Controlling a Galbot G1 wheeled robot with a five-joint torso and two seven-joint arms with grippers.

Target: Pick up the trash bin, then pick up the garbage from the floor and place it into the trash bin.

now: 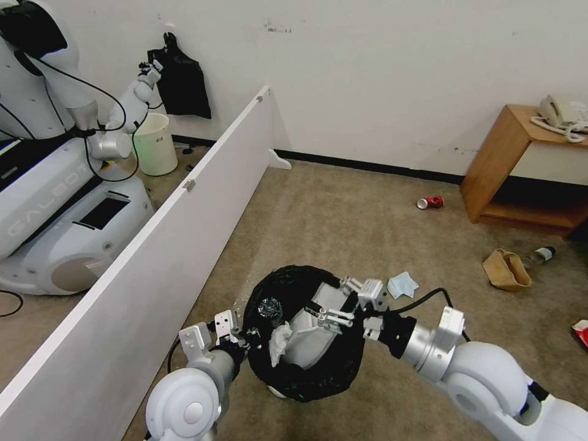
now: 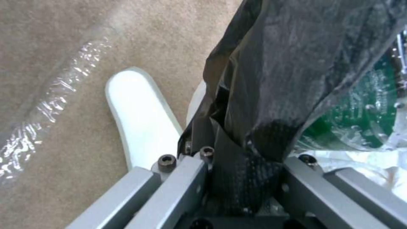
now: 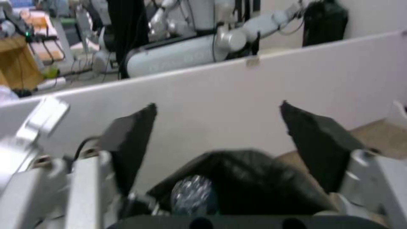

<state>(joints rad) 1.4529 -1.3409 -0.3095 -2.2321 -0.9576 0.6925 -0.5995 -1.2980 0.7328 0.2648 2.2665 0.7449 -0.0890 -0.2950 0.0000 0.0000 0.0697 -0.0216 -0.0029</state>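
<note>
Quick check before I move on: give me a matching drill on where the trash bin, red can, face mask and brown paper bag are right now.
Things:
1. trash bin
2. red can
3. face mask
4. brown paper bag

Places:
A. carpet, just beyond the right claw
B. rim clamped in the left claw
C. carpet beside the wooden table, near the wall
D. carpet in front of the table, by a bottle

Pairs: 1-B, 2-C, 3-A, 4-D

my left fingers pinch the bin rim on its left; my right fingers hang spread over its right side. mask on floor just behind, bag and can farther right, partition left.
</note>
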